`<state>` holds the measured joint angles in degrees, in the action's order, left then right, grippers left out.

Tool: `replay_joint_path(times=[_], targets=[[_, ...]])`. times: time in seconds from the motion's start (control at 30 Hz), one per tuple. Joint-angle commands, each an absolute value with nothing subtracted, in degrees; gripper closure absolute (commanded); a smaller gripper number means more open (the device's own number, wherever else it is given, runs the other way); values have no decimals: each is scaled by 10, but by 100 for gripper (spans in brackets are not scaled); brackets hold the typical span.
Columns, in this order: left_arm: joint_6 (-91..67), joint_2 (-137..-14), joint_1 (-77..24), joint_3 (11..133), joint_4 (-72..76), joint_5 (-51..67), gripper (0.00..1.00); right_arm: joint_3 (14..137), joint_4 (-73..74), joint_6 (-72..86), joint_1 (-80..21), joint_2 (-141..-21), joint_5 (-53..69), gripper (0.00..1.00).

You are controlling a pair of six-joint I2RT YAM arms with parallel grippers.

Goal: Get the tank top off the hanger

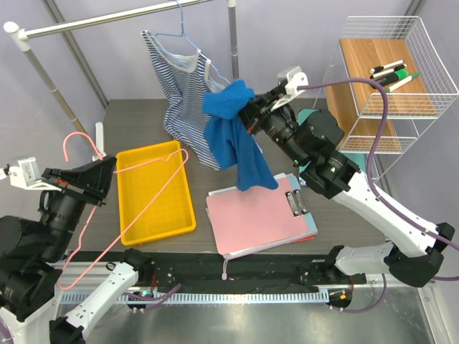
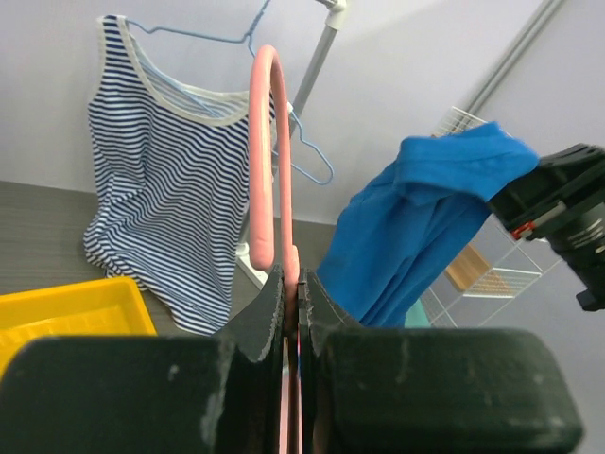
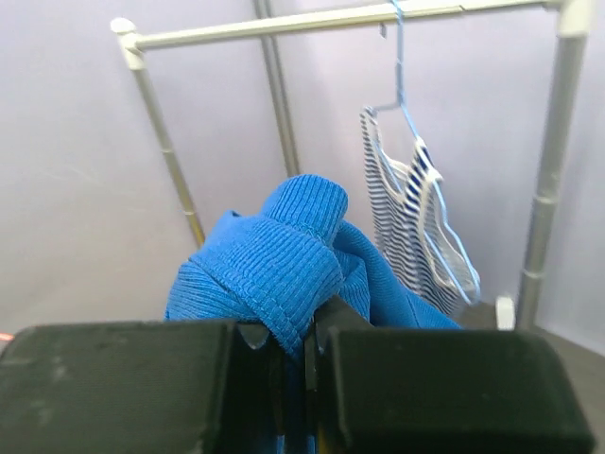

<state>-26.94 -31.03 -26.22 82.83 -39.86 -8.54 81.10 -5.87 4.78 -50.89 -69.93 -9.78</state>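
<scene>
Plainly, the tank top [image 1: 231, 140] hangs clamped in the right end effector [image 1: 246, 112].

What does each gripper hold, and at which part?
Left gripper: shut on the pink hanger, just below its hook. Right gripper: shut on the blue tank top, at a bunched fold near its top.

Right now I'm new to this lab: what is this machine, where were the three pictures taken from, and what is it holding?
Two robot arms bolted to a table. One picture looks down from above; the other two come from a camera on each wrist. The left gripper is shut on a pink hanger; the right gripper is shut on a blue top, off that hanger. A striped top hangs from the rail. A tray and a clipboard lie on the table.
</scene>
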Motion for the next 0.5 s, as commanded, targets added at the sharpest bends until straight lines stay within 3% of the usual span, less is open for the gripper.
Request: replay_joint_path(times=[0.0,0.27,0.47], targets=[[-265,-281,-260,842,-410,-127,100,918,-123,68,-511,-747,-8,99],[-265,-247,-261,872,-429,-178,100,1062,-185,134,-542,-876,78,99],[-253,-218,-260,887,-447,-200,100,1023,-256,109,-584,-921,48,99]])
